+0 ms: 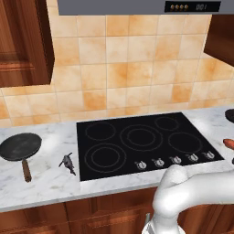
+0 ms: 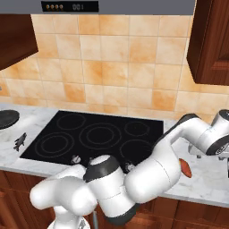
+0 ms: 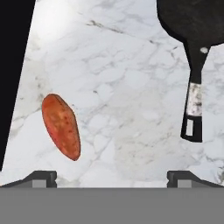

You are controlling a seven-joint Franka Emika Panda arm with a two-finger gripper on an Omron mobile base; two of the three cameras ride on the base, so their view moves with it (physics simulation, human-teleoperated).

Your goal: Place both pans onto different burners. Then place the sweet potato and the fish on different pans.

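Hanging over the marble counter (image 3: 131,109) right of the cooktop (image 1: 146,141), the gripper (image 3: 112,177) has its two dark tips spread wide apart with nothing between them. Below it in the hand view lies the sweet potato (image 3: 61,126), alone on the marble near the cooktop's black edge and closer to one fingertip than the other. Across a bare stretch of counter from it sits the pan with the thin dark handle (image 3: 192,39), its handle pointing back toward the gripper and ending well apart from the sweet potato; nothing lies between the two. From the left base view, the pan with the brown wooden handle (image 1: 21,148) rests on the counter left of the cooktop, handle toward the counter's front edge, and the fish (image 1: 68,162) lies just beside the cooktop's left edge, between that pan and the glass. All the burners (image 1: 141,137) are bare, with a row of small silver knobs (image 1: 176,160) along the front of the glass. In the right base view the white arm's bulk covers the front right part of the cooktop and much of the counter there. A range hood (image 1: 137,6) hangs above, with tan wall tiles (image 1: 123,59) behind
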